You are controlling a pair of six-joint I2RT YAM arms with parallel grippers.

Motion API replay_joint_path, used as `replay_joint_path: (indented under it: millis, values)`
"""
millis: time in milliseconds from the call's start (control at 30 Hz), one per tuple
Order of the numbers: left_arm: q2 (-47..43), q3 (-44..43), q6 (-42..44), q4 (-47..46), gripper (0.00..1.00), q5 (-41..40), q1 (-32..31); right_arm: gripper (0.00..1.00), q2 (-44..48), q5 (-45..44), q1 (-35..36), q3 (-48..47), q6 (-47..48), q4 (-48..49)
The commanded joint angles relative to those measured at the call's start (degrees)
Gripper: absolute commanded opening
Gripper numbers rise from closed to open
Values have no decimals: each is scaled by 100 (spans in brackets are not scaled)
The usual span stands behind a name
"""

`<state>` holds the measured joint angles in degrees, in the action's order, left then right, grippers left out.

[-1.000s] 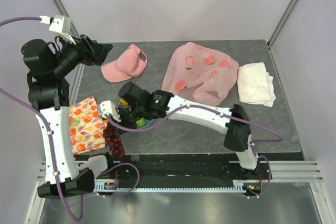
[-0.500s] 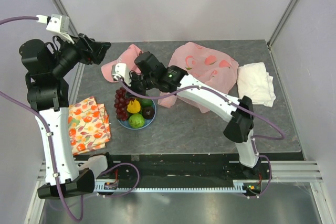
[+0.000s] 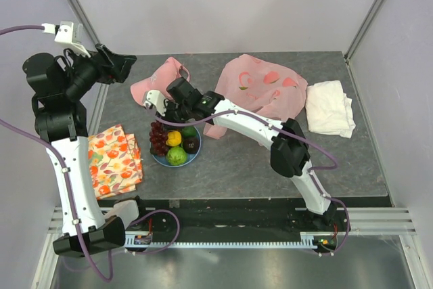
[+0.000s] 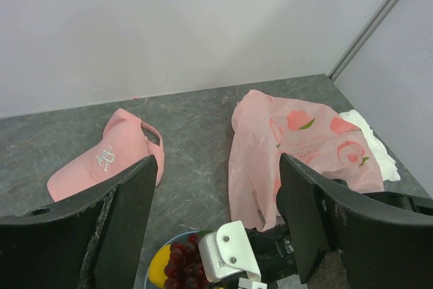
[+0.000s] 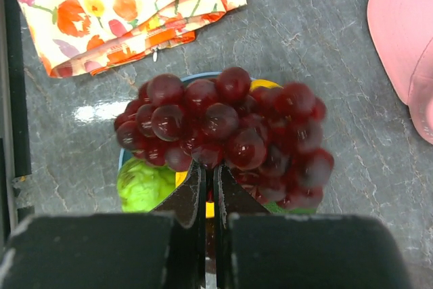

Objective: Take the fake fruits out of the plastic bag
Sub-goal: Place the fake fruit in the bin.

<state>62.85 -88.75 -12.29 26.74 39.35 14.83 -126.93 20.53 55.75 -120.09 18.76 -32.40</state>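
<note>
My right gripper [image 5: 210, 174] is shut on the stem of the red grape bunch [image 5: 223, 126], which hangs over the left part of a blue plate [image 5: 122, 162]. From above, the right gripper [image 3: 162, 116] is just over the grape bunch [image 3: 157, 138], with a yellow lemon [image 3: 174, 138], a green round fruit [image 3: 176, 156] and a dark purple one [image 3: 191, 145] lying on the plate [image 3: 194, 157]. The pink plastic bag [image 3: 260, 93] lies crumpled behind the arm. High at the left, my left gripper [image 3: 120, 67] stands open with nothing in it.
A pink cap [image 3: 154, 80] lies behind the plate. A floral cloth [image 3: 114, 160] sits at the front left and a white folded cloth [image 3: 329, 107] at the right, next to the bag. In the left wrist view the bag [image 4: 298, 147] and cap [image 4: 108, 160] show below.
My right arm has swung the grape bunch from the table's front left edge back over the blue plate. The left arm has barely moved.
</note>
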Motion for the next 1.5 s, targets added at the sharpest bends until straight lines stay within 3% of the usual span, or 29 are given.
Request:
replay_joint_path:
  millis: [0, 767, 1467]
  values:
    - [-45, 103, -326, -266, 80, 187, 143, 0, -112, -23, -37, -331, -171, 331]
    - [52, 218, -423, -319, 80, 283, 204, 1, -578, -823, -64, -375, -242, 524]
    - [131, 288, -511, -477, 79, 362, 204, 0, 450, -902, -73, 408, -426, 481]
